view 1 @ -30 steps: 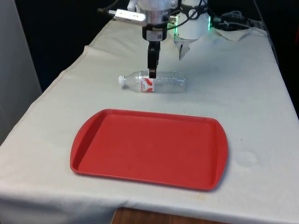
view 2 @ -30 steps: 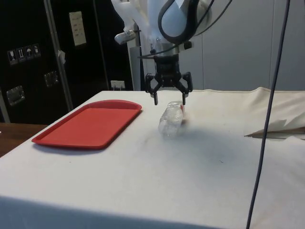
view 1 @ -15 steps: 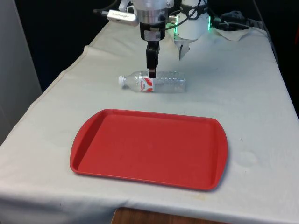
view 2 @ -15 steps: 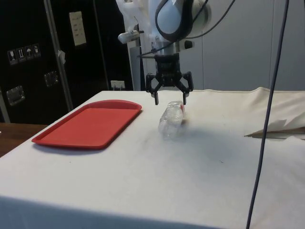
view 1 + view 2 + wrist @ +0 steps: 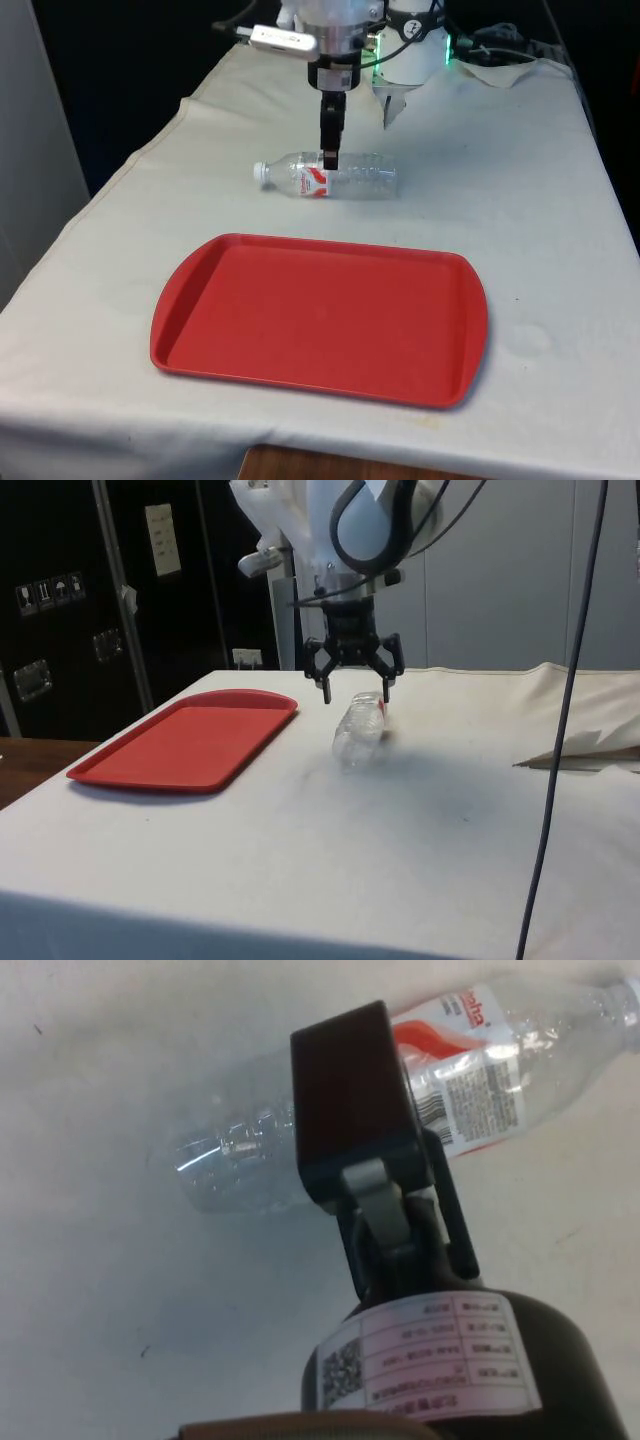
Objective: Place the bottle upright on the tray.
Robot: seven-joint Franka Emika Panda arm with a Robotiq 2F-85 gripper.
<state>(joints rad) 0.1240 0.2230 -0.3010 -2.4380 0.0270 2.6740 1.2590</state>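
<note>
The black two-finger pincer (image 5: 354, 688) is hovering wide open, holding nothing, directly above the clear plastic bottle (image 5: 335, 176) lying crosswise, fingers straddling its long axis.

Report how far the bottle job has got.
Done: nothing yet. The bottle lies on its side on the white cloth, outside the red tray. In hand: the end effector hangs open just above the bottle, a finger on either side. Left: grasp it, carry it to the tray, stand it upright.
</note>
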